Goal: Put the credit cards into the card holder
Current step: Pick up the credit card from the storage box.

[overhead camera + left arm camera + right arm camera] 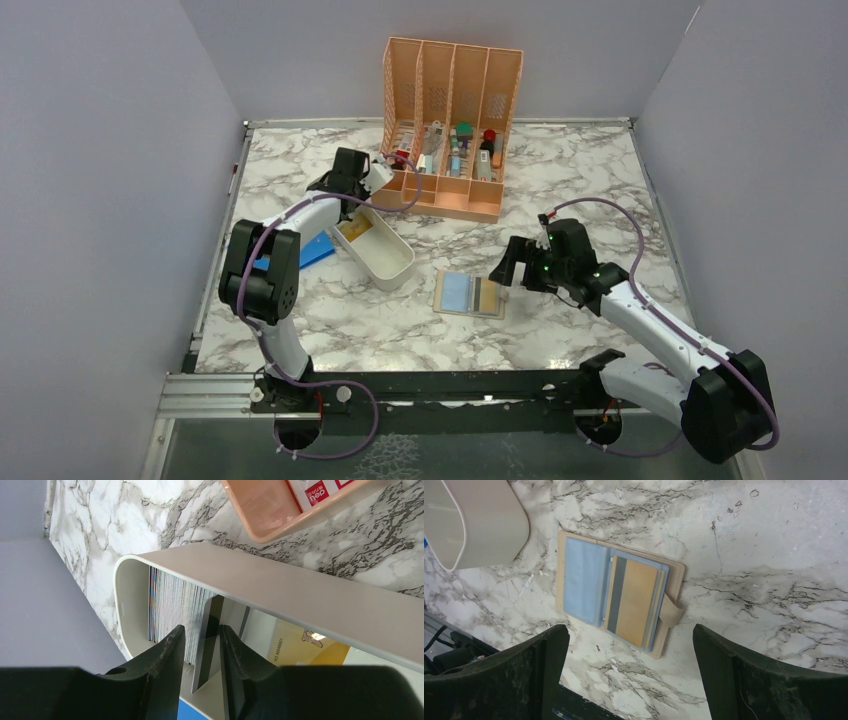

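Tray side: left gripper [201,632] sits down inside the white oblong plastic tray [300,587], fingers [167,655] a narrow gap apart. One thin grey credit card [206,640] stands on edge between them; cannot tell whether the pads bite on it. Just beyond and left of the fingertips, an upright pack of credit cards [170,605] shows striped edges, crowded against the tray's rounded end. Right of the fingers, a gold-yellow card [300,647] lies lower in the tray. Holder side: right gripper [628,632] is spread wide, holding nothing. The tan folding card holder [560,575] lies open flat on the marbled tabletop [774,555], just beyond the gap between the fingers. A gold striped card [634,602] sits in its right clear sleeve. The left sleeve [584,577] shows pale blue; contents unclear. The orange slotted rack [450,130], beyond the left gripper, holds small items.
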Available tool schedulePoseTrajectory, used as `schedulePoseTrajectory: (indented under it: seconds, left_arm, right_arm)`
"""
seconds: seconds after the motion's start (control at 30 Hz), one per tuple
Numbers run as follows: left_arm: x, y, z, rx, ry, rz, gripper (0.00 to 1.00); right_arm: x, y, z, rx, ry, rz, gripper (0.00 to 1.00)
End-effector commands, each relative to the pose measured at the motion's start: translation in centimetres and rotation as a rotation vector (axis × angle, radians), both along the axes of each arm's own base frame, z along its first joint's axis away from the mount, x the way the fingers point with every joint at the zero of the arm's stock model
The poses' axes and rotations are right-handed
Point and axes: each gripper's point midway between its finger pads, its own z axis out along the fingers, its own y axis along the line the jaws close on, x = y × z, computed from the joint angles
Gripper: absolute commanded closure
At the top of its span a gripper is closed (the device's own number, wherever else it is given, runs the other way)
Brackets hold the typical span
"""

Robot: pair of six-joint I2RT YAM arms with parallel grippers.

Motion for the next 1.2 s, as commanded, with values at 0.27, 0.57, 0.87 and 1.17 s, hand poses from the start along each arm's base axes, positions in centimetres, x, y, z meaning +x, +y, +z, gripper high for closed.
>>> schedulePoseTrajectory:
  seconds: [0.27,0.57,0.87,1.17]
  left_arm:
    - [0.9,-0.8,2.8,-0.080,-0.033,0.001,0.86]
    - [-0.5,-1.5,4.8,-0.172,-0.012,0.034,1.00]
    - [-1.6,-4.0,9.5,-0.390,-0.092,0.036,1.00]
    - [-4.4,-8.6,16.3,-0.793,-0.158,0.005,1.00]
  right_arm:
    - [0.0,0.6,1.0,0.024,-0.012,0.022,0.01]
    - [-0.2,0.7,0.9,0.031,-0.006,0.029,0.01]
    - [-0.9,0.9,1.1,0.040,0.016,0.055,0.00]
    - [-1.7,0.8,2.2,0.036,0.042,0.071,0.00]
